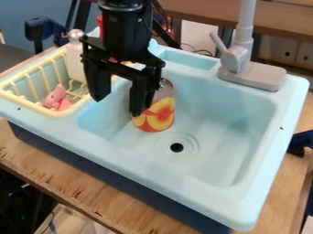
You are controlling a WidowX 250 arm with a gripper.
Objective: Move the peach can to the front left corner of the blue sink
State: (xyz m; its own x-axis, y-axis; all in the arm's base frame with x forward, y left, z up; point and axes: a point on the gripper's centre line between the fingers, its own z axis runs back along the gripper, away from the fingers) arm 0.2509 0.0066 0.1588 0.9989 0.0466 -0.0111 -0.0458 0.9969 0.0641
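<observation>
Gripper (116, 106), black, two-fingered: open, fingers wide apart, nothing between them; hangs over the left part of the basin. Arm above it cut off by the top edge.

Can (160, 114), silver top, red and yellow fruit label: upright in the left part of the basin, behind the right finger, which hides part of its left side and top. Whether finger and can touch, cannot tell.

Sink (214, 123), pale blue, one main basin: contains the can; round drain (176, 147) with dark hole, nearer than the can and to its right. Shallow recess (189, 60) along the far rim; its left end lies behind the arm.

Dish rack (38, 108), pale yellow, slatted, at left: contains a pink toy (56, 97), low down, its shape hard to make out. White bottle (74, 61) with rounded top, at the rack's far right, partly covered by the gripper.

Faucet (237, 57), grey, far right rim: spout cut off above. Red item (99, 22), behind the arm: mostly hidden, unidentified.

Table (73, 185), wooden, beneath the sink.
</observation>
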